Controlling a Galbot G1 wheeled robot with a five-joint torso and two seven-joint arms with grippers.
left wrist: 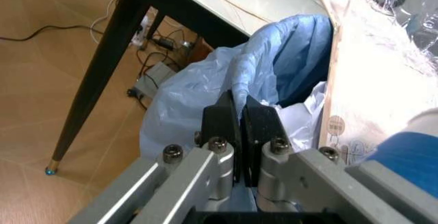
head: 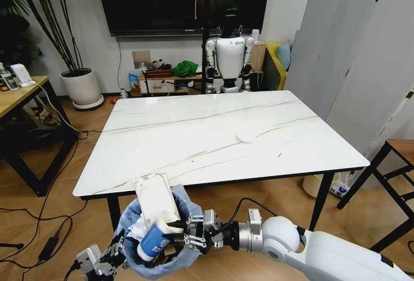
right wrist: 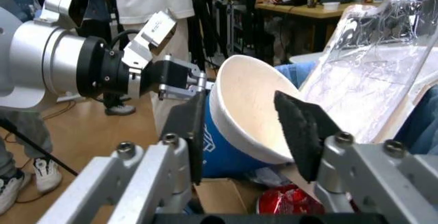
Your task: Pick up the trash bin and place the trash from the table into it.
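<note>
Blue-and-white paper cup (head: pixel 154 242) sits pinched in your right gripper (head: pixel 185 234) over the trash bin (head: pixel 132 213), the bin's blue liner clamped by the left gripper (left wrist: pixel 241 126); release gently, centred.

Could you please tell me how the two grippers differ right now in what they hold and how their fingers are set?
The left gripper has its fingers pressed together on the blue liner at the trash bin rim, while the right gripper has its fingers spread around the rim of the blue-and-white paper cup. The left one sits at the bin's outer edge; the right one reaches over its opening. Both are below the table edge.
</note>
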